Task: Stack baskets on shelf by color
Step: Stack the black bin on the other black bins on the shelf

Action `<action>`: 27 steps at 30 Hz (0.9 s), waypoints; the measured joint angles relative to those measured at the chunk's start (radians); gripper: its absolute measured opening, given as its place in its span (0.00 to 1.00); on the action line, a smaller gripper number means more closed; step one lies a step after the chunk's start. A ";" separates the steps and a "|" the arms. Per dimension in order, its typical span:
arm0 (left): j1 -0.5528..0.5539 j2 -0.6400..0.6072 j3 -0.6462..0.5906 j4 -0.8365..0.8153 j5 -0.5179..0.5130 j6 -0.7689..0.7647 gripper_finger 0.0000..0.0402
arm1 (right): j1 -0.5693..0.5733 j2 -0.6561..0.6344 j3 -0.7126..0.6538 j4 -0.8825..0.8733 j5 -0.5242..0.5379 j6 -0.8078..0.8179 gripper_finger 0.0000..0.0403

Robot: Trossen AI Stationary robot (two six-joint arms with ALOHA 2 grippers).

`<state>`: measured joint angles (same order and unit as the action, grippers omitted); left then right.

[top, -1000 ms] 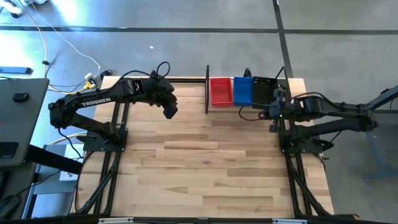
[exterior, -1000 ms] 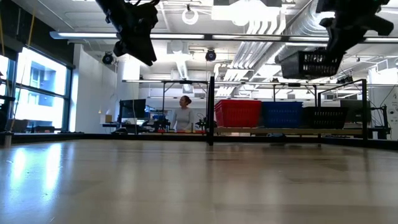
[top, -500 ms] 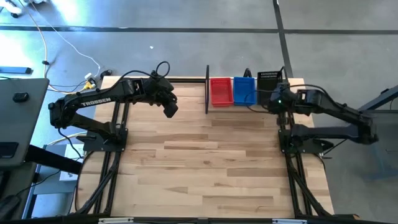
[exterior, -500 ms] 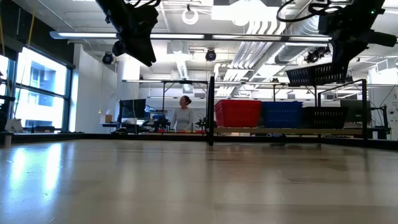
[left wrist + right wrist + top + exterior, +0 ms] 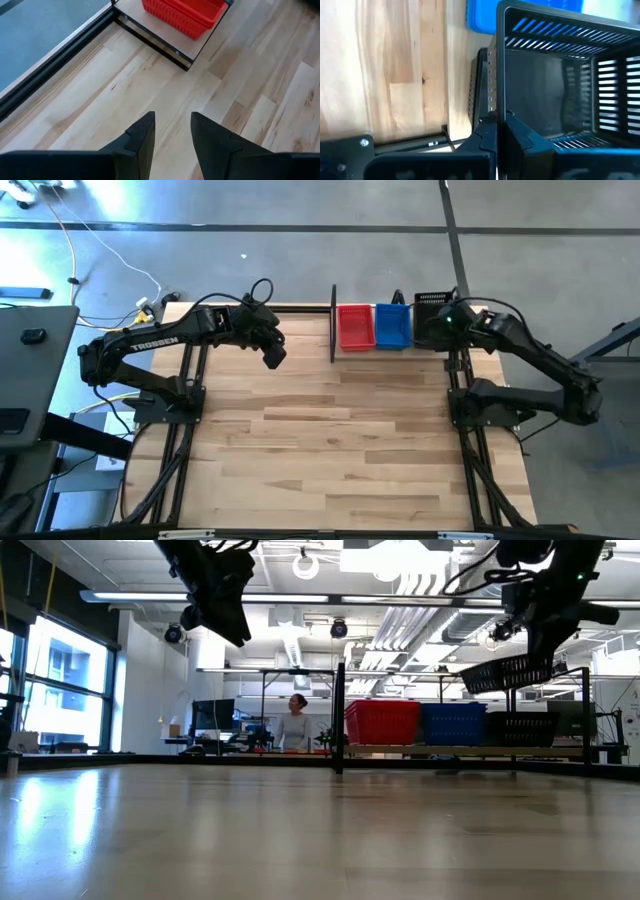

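Right gripper [image 5: 497, 131] is seen clamped on the rim of a black basket [image 5: 508, 672], held tilted directly above the black stack [image 5: 522, 728] at the shelf's [image 5: 420, 750] right end. Left gripper [image 5: 172, 131], fingers apart and empty, is parked well apart.

White capitals on the left arm [image 5: 150, 345] read "TROSSEN" in the high view. No other text can be read anywhere.

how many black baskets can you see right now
2: one black basket held in the air by the right gripper above the shelf, and one on the shelf beside the blue stack. More may be nested, hidden.
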<state>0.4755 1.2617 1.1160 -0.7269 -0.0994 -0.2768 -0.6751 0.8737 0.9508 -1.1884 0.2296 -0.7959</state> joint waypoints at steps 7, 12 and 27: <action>0.000 0.000 0.000 0.000 -0.002 0.000 0.29 | -0.095 0.079 0.000 0.026 -0.027 -0.024 0.00; 0.000 0.000 0.000 0.000 -0.002 0.000 0.29 | -0.132 0.131 0.000 0.027 -0.056 -0.052 0.00; 0.000 0.000 0.000 0.000 -0.002 -0.009 0.29 | -0.177 0.209 0.000 0.074 -0.091 -0.077 0.00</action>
<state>0.4754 1.2617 1.1160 -0.7273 -0.1009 -0.2861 -0.8516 1.0824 0.9508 -1.1144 0.1388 -0.8728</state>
